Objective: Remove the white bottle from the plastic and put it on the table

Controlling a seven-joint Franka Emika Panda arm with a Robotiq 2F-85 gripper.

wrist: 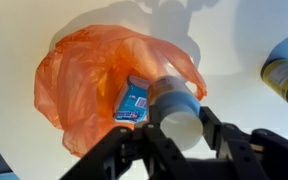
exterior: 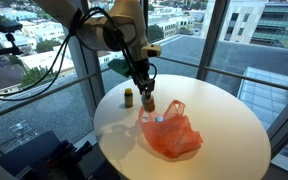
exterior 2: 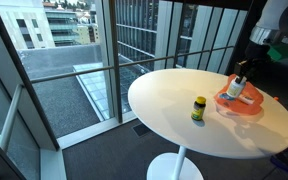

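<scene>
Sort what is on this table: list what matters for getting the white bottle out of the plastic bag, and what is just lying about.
For the job:
- white bottle, between the fingers of the gripper
- orange plastic bag beneath it
- table, where the bottle goes

Lying about:
- small jar with a yellow lid, standing apart from the bag

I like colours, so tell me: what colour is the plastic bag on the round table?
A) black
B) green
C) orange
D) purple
C: the crumpled plastic bag is orange in every view. It lies on the white table, with the white bottle between the jaws.
</scene>
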